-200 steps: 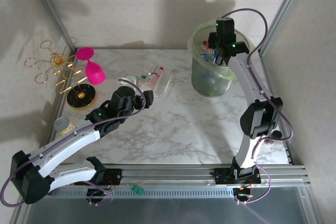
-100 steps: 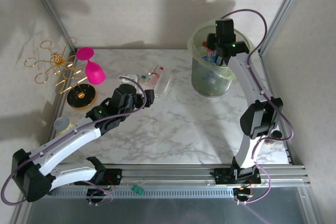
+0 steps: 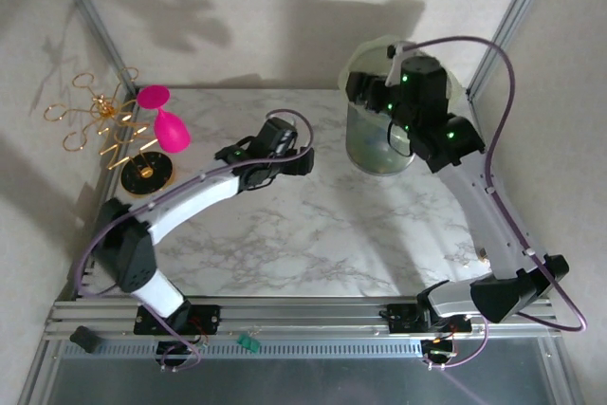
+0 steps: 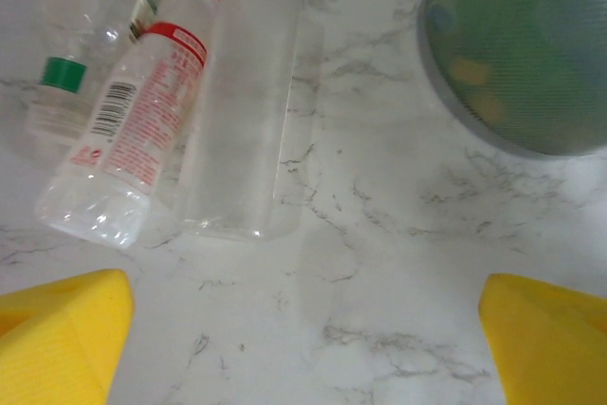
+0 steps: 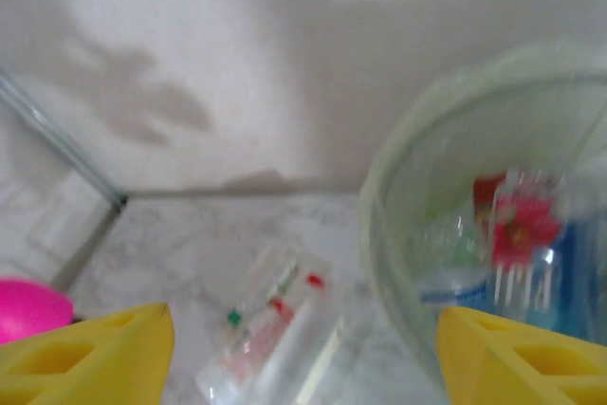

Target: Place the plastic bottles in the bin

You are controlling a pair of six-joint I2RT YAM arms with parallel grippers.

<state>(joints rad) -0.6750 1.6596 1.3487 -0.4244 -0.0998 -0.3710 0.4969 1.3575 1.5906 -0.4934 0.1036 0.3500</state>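
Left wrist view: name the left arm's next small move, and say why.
Probably slide the left claw over the red-capped bottle and lower: the claw stands open and empty, with that bottle lying on the table off to one side.

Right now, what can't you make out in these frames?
- Top view: the left arm covers the loose bottles. The right arm covers much of the bin mouth, so its contents can't be counted.
- Left wrist view: the green-capped bottle is cut off by the top edge, and the bin by the top and right edges.
- Right wrist view: blurred, so labels on the bottles inside are unreadable. The pink goblet is cut off by the left edge.
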